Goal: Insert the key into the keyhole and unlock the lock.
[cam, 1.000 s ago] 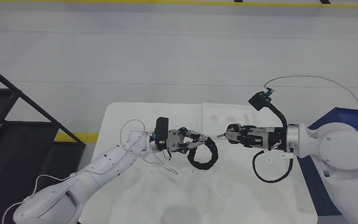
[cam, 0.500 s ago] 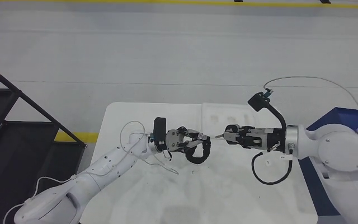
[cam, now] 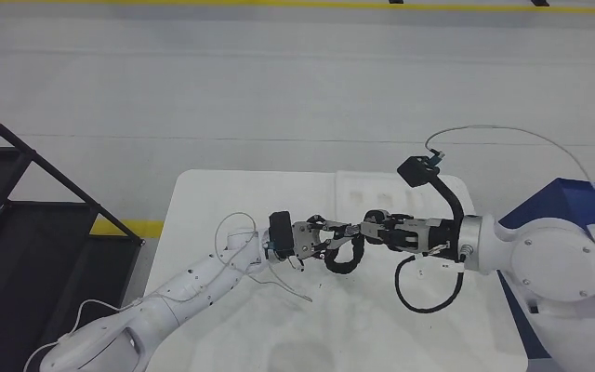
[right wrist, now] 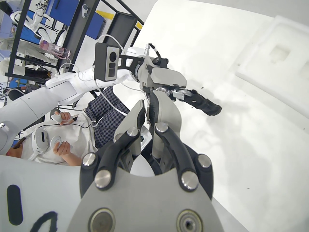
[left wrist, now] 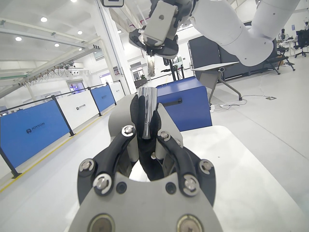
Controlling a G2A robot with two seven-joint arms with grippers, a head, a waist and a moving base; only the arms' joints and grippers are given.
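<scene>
White tabletop (cam: 242, 200) with a white foam tray (right wrist: 256, 73) near its far edge; both arms meet in the air above the middle of it. The left hand (cam: 323, 234) is closed on the lock (left wrist: 147, 102), its fingers clamped either side of the chrome barrel, and the barrel's end points at the other arm. The black cable (right wrist: 205, 105) curls off the lock and hangs clear of the tabletop. The right hand (left wrist: 154, 45) is pinched closed on the black head of the key (left wrist: 151, 65), blade sticking out toward the barrel. In the left wrist view the blade tip is near the barrel end, roughly in line with it, with a visible gap between them: apart, not touching. The keyhole itself cannot be made out, as the barrel's end face is seen edge-on. Judgement on progress: both pickups look done and the coarse lining-up is nearly there. What is left is the fine alignment of blade to slot, the push in, the turn, and the release of the lock. Blade rotation relative to the slot cannot be checked from these views, which is the likely sticking point.
</scene>
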